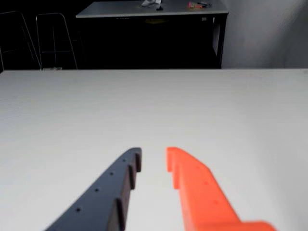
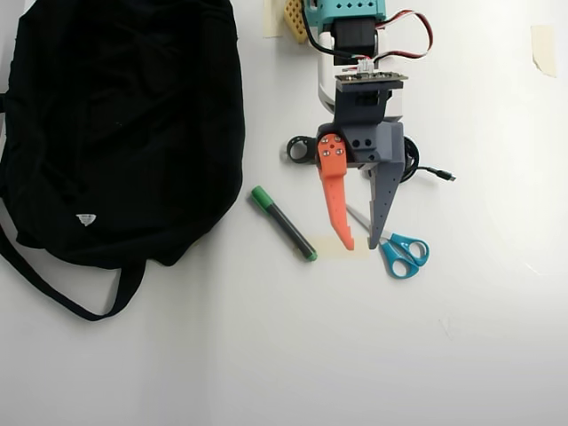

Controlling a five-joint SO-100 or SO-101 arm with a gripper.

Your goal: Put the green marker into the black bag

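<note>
overhead only: green marker (image 2: 283, 223), black bag (image 2: 120, 124)

Green-capped dark marker (image 2: 283, 223), black bag (image 2: 124, 124), blue-handled scissors (image 2: 404, 254).

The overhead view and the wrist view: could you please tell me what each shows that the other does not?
Only the overhead view shows the black bag, the green marker lying apart from it, and blue-handled scissors. Only the wrist view shows a dark desk and metal frames beyond the table edge. Both show the open pincer, one orange finger and one grey, empty, and the white table.
</note>
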